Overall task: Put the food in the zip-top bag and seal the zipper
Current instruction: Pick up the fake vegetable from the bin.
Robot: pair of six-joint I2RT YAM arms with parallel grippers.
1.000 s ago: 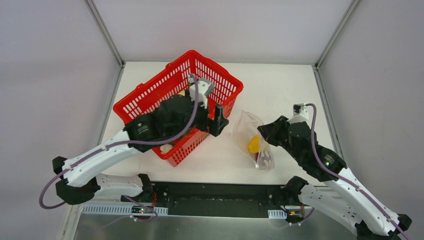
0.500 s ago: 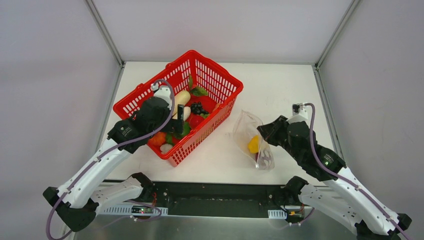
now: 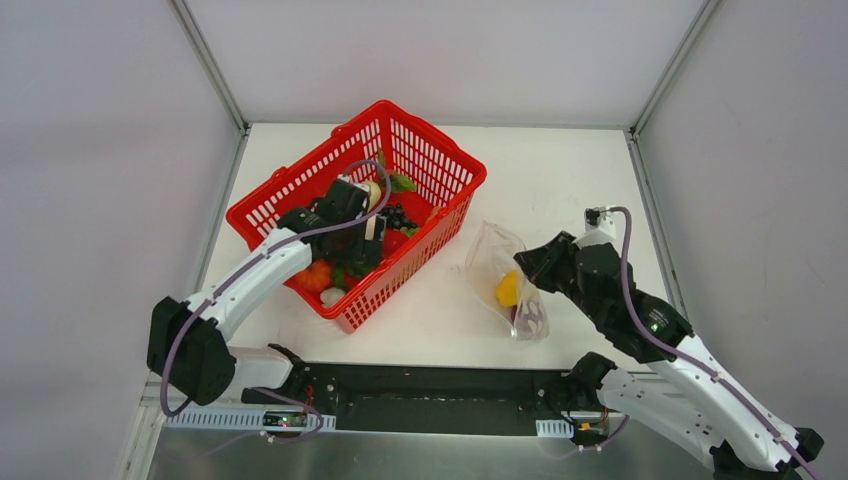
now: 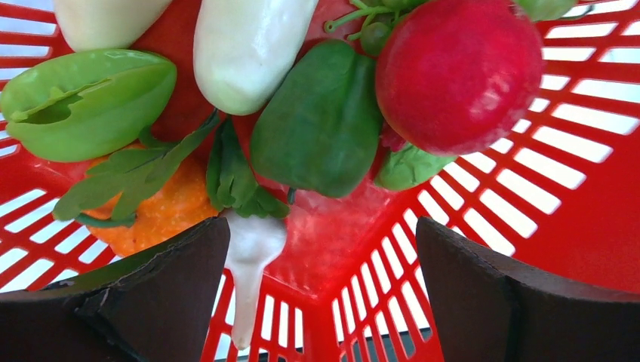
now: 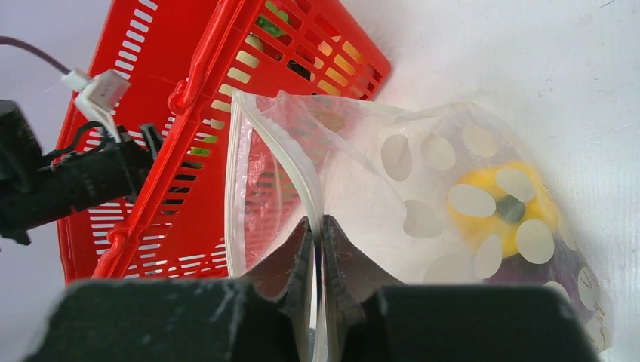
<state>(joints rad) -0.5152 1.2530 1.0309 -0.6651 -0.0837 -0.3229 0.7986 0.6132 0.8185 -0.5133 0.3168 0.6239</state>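
The clear dotted zip-top bag (image 3: 500,272) lies right of the red basket with a yellow fruit (image 5: 494,204) and a purple one inside. My right gripper (image 5: 317,226) is shut on the zipper (image 5: 298,181) edge, holding the mouth open; it also shows in the top view (image 3: 528,268). My left gripper (image 4: 321,290) is open and empty, lowered inside the basket above the food: a red fruit (image 4: 456,72), a dark green leaf vegetable (image 4: 321,121), a light green pepper (image 4: 83,102) and an orange piece (image 4: 162,211). In the top view it (image 3: 365,240) hovers over the red and orange food.
The red slotted basket (image 3: 290,195) stands left of centre; its walls (image 4: 528,204) close in around my left fingers. White radishes (image 4: 245,45) lie among the food. Bare white table (image 3: 560,170) lies behind and right of the bag.
My left arm swung back from beside the bag over the basket and has lowered its open gripper down into it. The right gripper and bag have not moved.
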